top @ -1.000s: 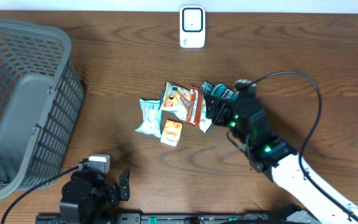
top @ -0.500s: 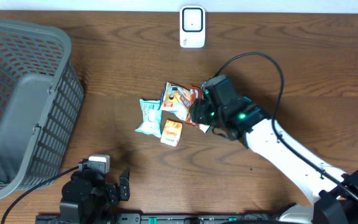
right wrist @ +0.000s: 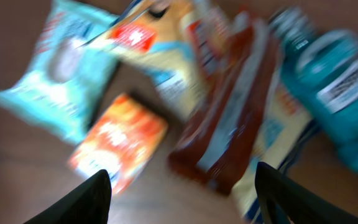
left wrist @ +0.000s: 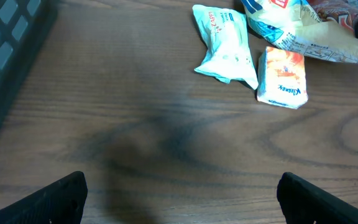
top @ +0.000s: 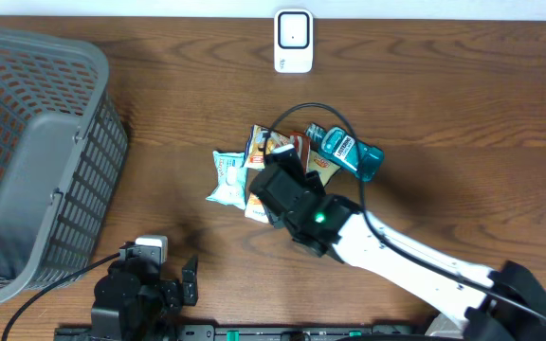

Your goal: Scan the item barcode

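Overhead, the right hand (top: 275, 182) has swung off the teal bottle (top: 347, 152) to the snack pile's (top: 262, 144) front, fingers spread and empty. The bottle lies on the bench (top: 444, 104), unscanned, well short of the scanner (top: 294, 41). The left hand (left wrist: 179, 202) waits open.

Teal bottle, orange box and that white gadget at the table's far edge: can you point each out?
teal bottle (top: 360, 158), overhead view, on its blue-green body.
orange box (left wrist: 282, 76), left wrist view, on its printed top face.
white gadget (top: 293, 41), overhead view, on its front face.
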Robot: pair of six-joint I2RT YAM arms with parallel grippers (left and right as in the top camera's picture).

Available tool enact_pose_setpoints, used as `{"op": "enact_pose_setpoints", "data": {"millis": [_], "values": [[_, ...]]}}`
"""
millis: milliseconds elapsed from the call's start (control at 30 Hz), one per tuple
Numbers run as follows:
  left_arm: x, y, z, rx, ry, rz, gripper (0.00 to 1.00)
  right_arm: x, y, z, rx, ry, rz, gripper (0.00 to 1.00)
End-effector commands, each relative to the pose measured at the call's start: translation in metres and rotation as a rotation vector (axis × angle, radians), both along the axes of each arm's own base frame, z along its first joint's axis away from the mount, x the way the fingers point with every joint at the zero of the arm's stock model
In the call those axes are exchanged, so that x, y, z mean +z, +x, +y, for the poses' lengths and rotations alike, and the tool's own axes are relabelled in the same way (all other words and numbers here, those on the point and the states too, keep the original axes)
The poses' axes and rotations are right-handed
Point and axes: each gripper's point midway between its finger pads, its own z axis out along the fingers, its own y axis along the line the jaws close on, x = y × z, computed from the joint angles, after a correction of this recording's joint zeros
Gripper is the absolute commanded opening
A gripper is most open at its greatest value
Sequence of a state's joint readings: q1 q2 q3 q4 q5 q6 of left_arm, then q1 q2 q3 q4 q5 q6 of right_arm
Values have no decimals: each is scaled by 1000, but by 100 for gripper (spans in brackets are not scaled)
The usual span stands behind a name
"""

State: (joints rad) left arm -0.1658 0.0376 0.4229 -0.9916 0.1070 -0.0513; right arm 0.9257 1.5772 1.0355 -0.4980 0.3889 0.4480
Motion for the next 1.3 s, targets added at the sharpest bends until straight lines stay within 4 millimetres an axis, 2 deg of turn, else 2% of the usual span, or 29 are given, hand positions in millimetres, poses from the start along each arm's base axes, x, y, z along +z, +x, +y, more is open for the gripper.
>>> {"op": "enact_pose_setpoints", "data": {"millis": [0,67,167,367,467,533,633,800,833,967,1200,1267], "values": [[1,-1,-3,-17,-4,-2,98,-2,24,-10,3,-197,-147,69],[1,-1,-3,-17,-4,-2,98,-15,26,-7,16,-225,-135,68],[1,-1,-3,-17,-4,-2,98,-28,28,-4,18,-235,-126,57],[1,-1,-3,-17,-4,-2,98,-25,30,-1,11,-223,-136,19],[1,-1,-3,-18,-4,-2,98,-24,27,0,16,-231,-128,7],[1,-1,-3,-18,-4,-2,98,-23,22,4,33,-239,-122,2],[1,-1,-3,-17,-4,-2,98,-20,9,18,80,-240,-125,1],[1,-1,-3,-17,-4,-2,98,-22,-23,44,147,-215,-120,1],[1,-1,-3,-17,-4,-2,98,-25,-33,45,143,-216,-105,2],[1,-1,-3,-17,-4,-2,98,-31,-43,38,112,-221,-61,2],[1,-1,-3,-17,-4,-2,98,-50,-75,55,210,-128,135,2],[1,-1,-3,-17,-4,-2,98,-53,-81,55,223,-124,170,2]]}}
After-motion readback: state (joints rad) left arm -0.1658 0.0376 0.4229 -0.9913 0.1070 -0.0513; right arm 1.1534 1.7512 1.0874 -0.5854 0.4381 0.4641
